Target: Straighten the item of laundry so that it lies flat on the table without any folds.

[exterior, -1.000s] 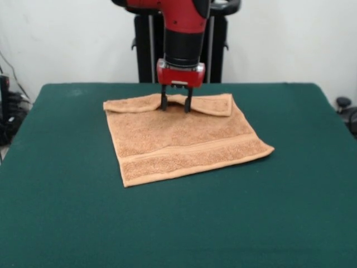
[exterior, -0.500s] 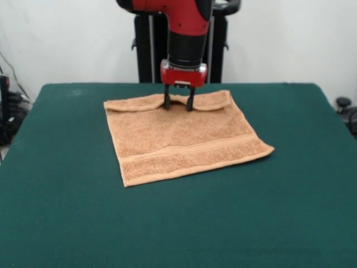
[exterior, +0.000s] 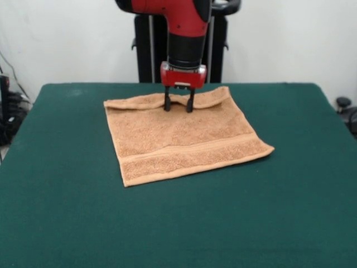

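The orange-tan towel (exterior: 181,139) lies on the dark green table (exterior: 178,223), a little beyond the middle. Most of it is flat, with a woven band stripe near its near edge. Its far edge is folded over onto the towel as a narrow flap (exterior: 209,97) running across the whole width. My gripper (exterior: 178,106) comes straight down onto the middle of this flap. Its fingertips (exterior: 167,105) stand on either side of a raised bit of the folded edge without gripping it.
The robot's black pedestal (exterior: 145,50) stands just behind the table's far edge. Cables and dark equipment (exterior: 8,111) sit off the table at the left, and a small dark object (exterior: 346,109) off it at the right.
The gripper has moved slightly away from the camera, toward the pedestal, with the folded edge. The flap has grown narrower and its right corner has shifted toward the far edge.
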`<state>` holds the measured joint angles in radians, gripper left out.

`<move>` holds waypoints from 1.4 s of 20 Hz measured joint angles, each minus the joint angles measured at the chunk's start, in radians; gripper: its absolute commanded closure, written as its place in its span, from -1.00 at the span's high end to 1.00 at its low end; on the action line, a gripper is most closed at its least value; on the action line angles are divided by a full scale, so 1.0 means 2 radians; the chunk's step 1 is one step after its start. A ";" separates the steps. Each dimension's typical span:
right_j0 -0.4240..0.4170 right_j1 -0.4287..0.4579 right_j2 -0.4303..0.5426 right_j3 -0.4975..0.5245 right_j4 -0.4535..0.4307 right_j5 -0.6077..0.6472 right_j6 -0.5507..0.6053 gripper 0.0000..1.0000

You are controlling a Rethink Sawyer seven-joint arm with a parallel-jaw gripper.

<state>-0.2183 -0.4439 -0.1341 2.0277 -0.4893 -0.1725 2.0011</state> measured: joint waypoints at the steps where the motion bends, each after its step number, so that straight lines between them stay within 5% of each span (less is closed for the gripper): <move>1: 0.000 0.000 -0.001 0.001 0.000 -0.005 0.000 1.00; 28: -0.007 0.012 -0.019 0.048 -0.003 -0.013 0.000 1.00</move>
<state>-0.2321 -0.4190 -0.1717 2.1232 -0.4959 -0.1984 2.0011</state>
